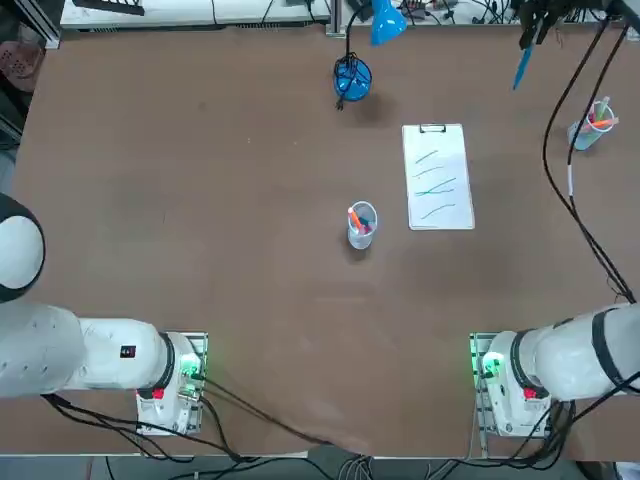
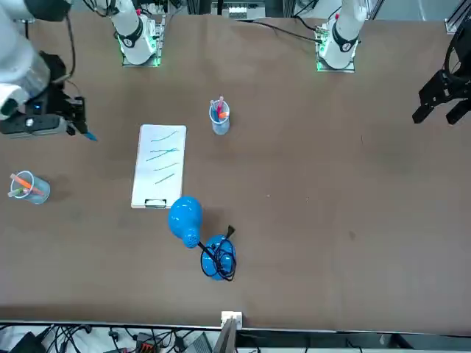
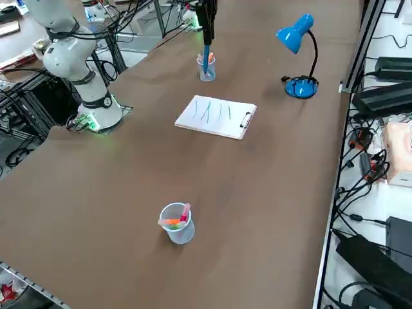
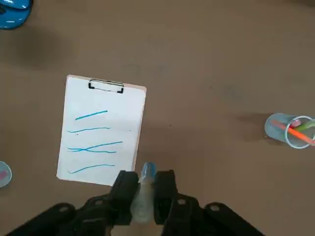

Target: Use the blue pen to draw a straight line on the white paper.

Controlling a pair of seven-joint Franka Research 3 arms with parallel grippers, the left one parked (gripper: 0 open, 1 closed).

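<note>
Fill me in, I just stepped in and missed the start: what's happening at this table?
The right arm is holding the blue pen upright in the right gripper, raised well above the table with its tip pointing down. The white paper, clipped at its far edge, lies flat below and carries several slanted blue strokes. The pen is not touching the sheet at this moment. Two cups of pens and a blue desk lamp stand untouched.

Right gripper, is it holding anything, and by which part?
Yes: the right gripper holds the blue pen near its upper end, tip pointing down, high above the table.
</note>
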